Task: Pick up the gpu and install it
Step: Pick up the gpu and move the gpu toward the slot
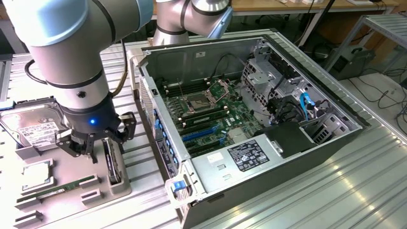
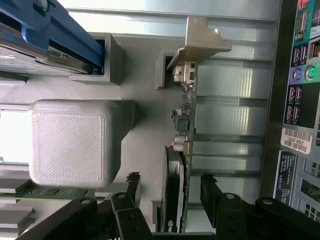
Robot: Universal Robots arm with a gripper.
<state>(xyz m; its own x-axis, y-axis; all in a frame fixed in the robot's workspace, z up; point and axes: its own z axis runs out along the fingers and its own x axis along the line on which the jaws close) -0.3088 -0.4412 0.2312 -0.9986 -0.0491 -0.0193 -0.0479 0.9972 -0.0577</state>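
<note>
The gpu [image 1: 113, 164] is a thin dark card standing on edge in a slot of the grey holder [image 1: 121, 188], at the exterior view's left of the computer case. In the wrist view the gpu [image 2: 174, 200] runs lengthwise, with its pale metal bracket [image 2: 200, 40] at the far end. My gripper [image 1: 98, 151] hangs low over the card's middle. It [image 2: 171, 189] is open, one black finger [image 2: 132, 186] on each side of the card, with a gap on both sides. Nothing is held.
The open computer case [image 1: 356, 121] lies at the exterior view's right of the holder, with its motherboard and blue card slots [image 1: 200, 133] exposed. The holder also carries a hard drive [image 1: 35, 126], a CPU [image 1: 37, 174] and a green RAM stick [image 1: 57, 188]. The case's rear port panel [image 2: 300, 100] is close by.
</note>
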